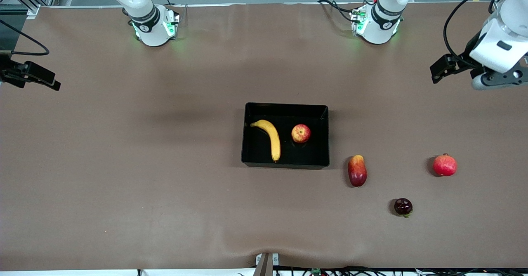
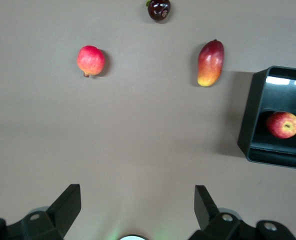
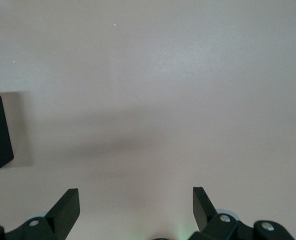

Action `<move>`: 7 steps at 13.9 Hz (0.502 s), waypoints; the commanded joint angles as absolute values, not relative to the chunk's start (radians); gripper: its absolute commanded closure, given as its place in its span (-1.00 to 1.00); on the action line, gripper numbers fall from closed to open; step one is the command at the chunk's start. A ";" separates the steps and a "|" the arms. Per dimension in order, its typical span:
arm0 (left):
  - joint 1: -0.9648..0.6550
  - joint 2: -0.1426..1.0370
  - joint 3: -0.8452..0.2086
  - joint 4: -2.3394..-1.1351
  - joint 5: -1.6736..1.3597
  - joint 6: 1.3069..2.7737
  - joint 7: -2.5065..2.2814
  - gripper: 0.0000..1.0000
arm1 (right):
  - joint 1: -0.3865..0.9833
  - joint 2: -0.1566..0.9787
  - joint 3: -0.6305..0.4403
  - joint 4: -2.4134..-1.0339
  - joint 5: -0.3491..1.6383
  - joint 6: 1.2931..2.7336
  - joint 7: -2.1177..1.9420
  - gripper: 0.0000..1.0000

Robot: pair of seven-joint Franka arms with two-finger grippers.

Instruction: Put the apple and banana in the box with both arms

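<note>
Front view shows you the banana (image 1: 270,138) and the apple (image 1: 301,133) lying in the box (image 1: 285,163). Left gripper (image 2: 138,205) and right gripper (image 3: 135,205) hang open and empty over bare tabletop (image 1: 123,164). Reach down again and you may bump the table.

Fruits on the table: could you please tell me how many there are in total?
5. The banana and the apple lie in the box. A mango, a pomegranate and a dark fruit lie toward the left arm's end.
</note>
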State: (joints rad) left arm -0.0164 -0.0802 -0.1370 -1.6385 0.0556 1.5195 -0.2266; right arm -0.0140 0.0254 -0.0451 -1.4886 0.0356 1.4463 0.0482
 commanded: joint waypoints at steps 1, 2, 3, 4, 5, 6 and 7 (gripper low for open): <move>-0.005 -0.127 -0.126 -1.668 0.031 1.536 -0.199 -1.00 | -0.017 0.031 -0.043 -1.471 0.035 1.436 0.040 -1.00; 0.008 -0.121 -0.126 -1.643 0.025 1.529 -0.199 -1.00 | -0.017 0.031 -0.043 -1.471 0.034 1.436 0.038 -1.00; 0.009 -0.117 -0.126 -1.625 0.023 1.504 -0.190 -1.00 | -0.017 0.029 -0.043 -1.471 0.034 1.436 0.038 -1.00; 0.009 -0.114 -0.127 -1.609 0.023 1.484 -0.187 -1.00 | -0.018 0.029 -0.043 -1.471 0.034 1.436 0.038 -1.00; 0.009 -0.112 -0.127 -1.606 0.018 1.477 -0.186 -1.00 | -0.017 0.031 -0.043 -1.471 0.034 1.436 0.038 -1.00; 0.009 -0.112 -0.127 -1.608 0.017 1.473 -0.184 -1.00 | -0.015 0.031 -0.043 -1.471 0.035 1.436 0.038 -1.00; 0.009 -0.109 -0.127 -1.608 0.014 1.470 -0.178 -1.00 | -0.015 0.029 -0.043 -1.471 0.035 1.436 0.040 -1.00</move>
State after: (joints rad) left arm 0.0041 -0.1079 -0.1285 -1.6205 0.0393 1.4931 -0.2045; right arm -0.0139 0.0254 -0.0451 -1.4885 0.0356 1.4463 0.0481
